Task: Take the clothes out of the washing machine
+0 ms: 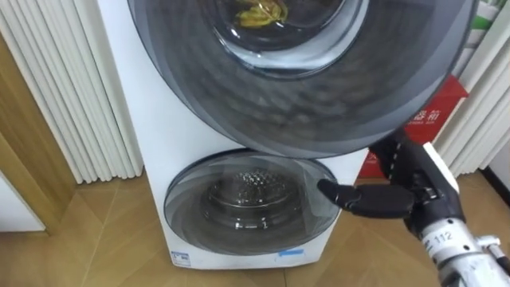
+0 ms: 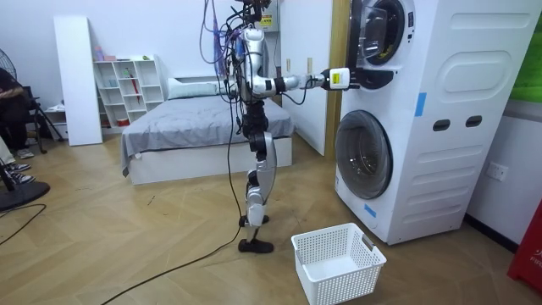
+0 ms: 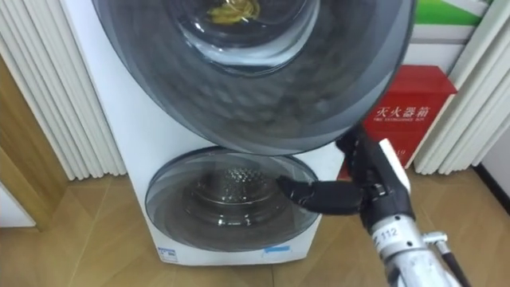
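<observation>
Pale wooden floor [image 2: 152, 237] runs from a bed [image 2: 203, 119] at the far side of the room to a white stacked washing machine [image 2: 440, 127] on the right. The robot stands just before the machine, and a white basket [image 2: 337, 263] sits on the floor near the machine's foot.

From the robot's head, the big dark upper door [image 1: 303, 104] hangs above the lower door [image 1: 247, 203], which is shut. Behind the upper door's glass, at the top, a yellowish cloth [image 1: 259, 12] lies crumpled inside the drum; that is the thing to fetch.

The right hand [image 1: 394, 195] is at the lower right rim of the upper door, with its thumb stretched out to the left under the rim. Its fingers reach up to the rim's edge, where their ends are hidden, so I cannot tell whether they hook the door or only lie against it. A red box [image 1: 434, 112] stands to the right, behind the hand.

The cloth looks light and limp. It is likely to sag and trail when lifted, and may cling if damp; nothing in it would break. A bunched fold near the drum's mouth seems the best hold, pinched deep enough to gather several layers, since a thin edge could slip out.
</observation>
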### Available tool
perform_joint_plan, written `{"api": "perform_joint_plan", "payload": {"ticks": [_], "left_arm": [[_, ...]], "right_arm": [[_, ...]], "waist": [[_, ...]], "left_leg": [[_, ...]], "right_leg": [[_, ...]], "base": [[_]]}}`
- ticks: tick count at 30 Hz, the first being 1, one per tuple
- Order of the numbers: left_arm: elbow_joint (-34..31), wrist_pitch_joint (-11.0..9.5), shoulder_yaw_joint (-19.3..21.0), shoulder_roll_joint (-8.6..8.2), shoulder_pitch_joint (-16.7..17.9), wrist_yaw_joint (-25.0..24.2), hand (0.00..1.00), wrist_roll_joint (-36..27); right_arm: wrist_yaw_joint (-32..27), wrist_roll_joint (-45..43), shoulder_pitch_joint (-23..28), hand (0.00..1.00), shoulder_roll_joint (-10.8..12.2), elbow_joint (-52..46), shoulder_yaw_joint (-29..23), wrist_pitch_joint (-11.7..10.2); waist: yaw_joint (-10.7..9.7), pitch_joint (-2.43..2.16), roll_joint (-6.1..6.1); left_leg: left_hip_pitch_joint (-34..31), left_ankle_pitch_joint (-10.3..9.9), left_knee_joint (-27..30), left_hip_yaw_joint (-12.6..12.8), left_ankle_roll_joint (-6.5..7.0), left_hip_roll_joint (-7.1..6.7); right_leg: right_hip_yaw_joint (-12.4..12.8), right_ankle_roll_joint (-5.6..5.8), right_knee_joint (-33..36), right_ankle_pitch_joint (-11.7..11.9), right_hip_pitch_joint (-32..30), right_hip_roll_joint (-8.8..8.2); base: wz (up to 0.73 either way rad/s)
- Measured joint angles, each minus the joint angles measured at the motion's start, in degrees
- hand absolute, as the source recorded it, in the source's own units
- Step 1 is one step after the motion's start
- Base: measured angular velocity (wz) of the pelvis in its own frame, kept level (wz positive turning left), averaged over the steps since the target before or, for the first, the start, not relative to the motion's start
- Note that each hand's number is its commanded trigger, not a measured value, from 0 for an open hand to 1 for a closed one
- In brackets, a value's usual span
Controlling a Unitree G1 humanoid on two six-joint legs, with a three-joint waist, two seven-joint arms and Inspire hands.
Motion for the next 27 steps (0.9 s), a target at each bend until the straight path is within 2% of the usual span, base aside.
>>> {"api": "perform_joint_plan", "payload": {"ticks": [1,2,5,11,15,18,20,27], "left_arm": [[0.0,0.0,-0.5,-0.05,0.1,0.1,0.0,0.0],[0.0,0.0,-0.9,-0.05,0.2,0.1,0.0,0.0],[0.0,-0.4,-1.2,-0.17,0.0,0.1,0.0,-0.2],[0.0,-0.9,-3.7,-0.4,-0.3,0.1,0.0,-0.5],[0.0,-1.1,-4.2,-0.54,-0.3,0.1,0.0,-0.6],[0.2,-1.3,-5.5,-0.54,-0.5,0.1,0.0,-0.6],[0.5,-2.3,-5.5,-0.54,-0.8,0.0,0.0,-0.6],[2.5,-3.7,-7.3,-0.44,-1.4,-0.4,0.0,-0.5]], "right_arm": [[0.4,0.5,0.9,0.0,0.6,0.0,0.1,0.0],[0.4,0.5,1.4,0.0,0.9,0.0,0.2,0.0],[0.3,1.2,3.1,0.0,1.8,0.0,0.4,0.0],[0.4,0.9,3.1,0.0,2.7,0.0,2.2,0.0],[0.4,1.1,3.1,0.0,4.2,0.0,2.5,0.0],[0.3,1.8,2.5,0.0,4.2,-0.3,3.0,0.0],[1.0,1.6,2.4,0.0,4.2,-2.6,3.4,0.0],[1.2,1.4,1.4,0.0,4.1,-5.9,3.8,0.4]], "waist": [[-0.3,-0.25,0.33],[-0.4,-0.29,0.48],[-0.9,-0.08,1.2],[-2.0,0.06,1.35],[-1.9,0.08,1.29],[-1.7,0.11,1.2],[-1.3,0.13,1.12],[-0.5,0.21,1.2]], "left_leg": [[0.1,0.0,0.0,0.0,0.0,-0.06],[0.2,0.0,0.1,0.0,0.0,-0.07],[0.3,0.0,0.3,0.1,-0.01,-0.04],[0.4,0.0,0.4,0.4,-0.02,-0.01],[0.4,0.0,0.3,0.8,-0.02,0.01],[0.2,0.0,0.3,1.1,-0.02,0.0],[-0.1,0.0,0.3,1.4,-0.03,0.07],[0.2,0.0,-0.4,1.9,-0.09,0.25]], "right_leg": [[0.0,0.0,0.0,0.0,0.1,0.01],[0.1,0.0,0.0,0.0,0.2,0.02],[0.1,0.0,0.0,0.0,0.4,0.05],[0.2,-0.01,0.0,0.0,0.4,0.08],[1.1,-0.01,0.0,0.0,0.3,0.17],[1.5,-0.02,0.2,0.0,-0.2,0.16],[1.6,-0.02,0.2,0.0,-0.7,0.21],[2.4,-0.02,1.0,0.0,-1.5,0.44]], "base": [[0.0],[0.0],[0.0],[0.0],[-0.06],[-0.07],[-0.07],[-0.09]]}}
